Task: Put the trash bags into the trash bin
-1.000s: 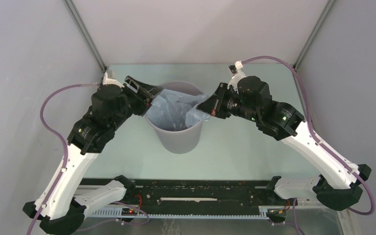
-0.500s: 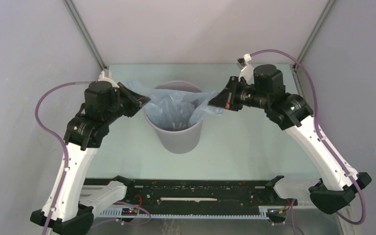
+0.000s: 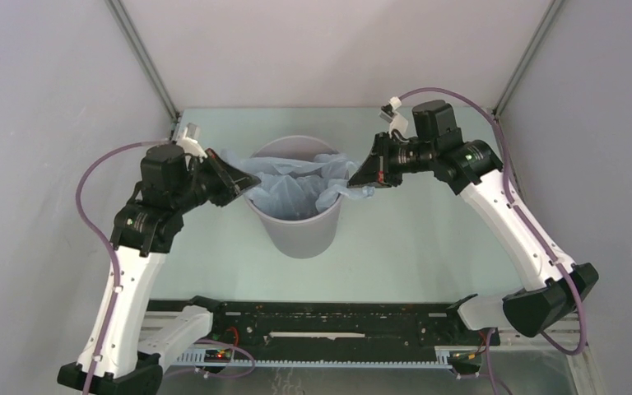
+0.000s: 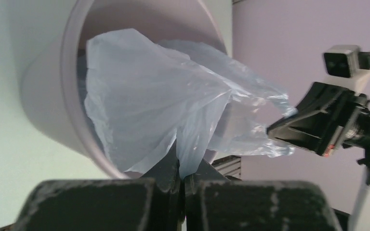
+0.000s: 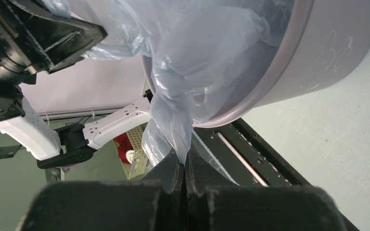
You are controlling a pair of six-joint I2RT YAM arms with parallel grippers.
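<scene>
Stretched wider, bag (image 3: pixel 295 191) hanging inside bin (image 3: pixel 300 234)

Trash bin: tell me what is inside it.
The pale-blue trash bag fills the mouth of the trash bin, its edges held out past the rim by the left gripper and right gripper. The film hides the bin's floor.

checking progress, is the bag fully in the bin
No: the bag sags into the bin, ends pinched outside by left gripper and right gripper.
</scene>
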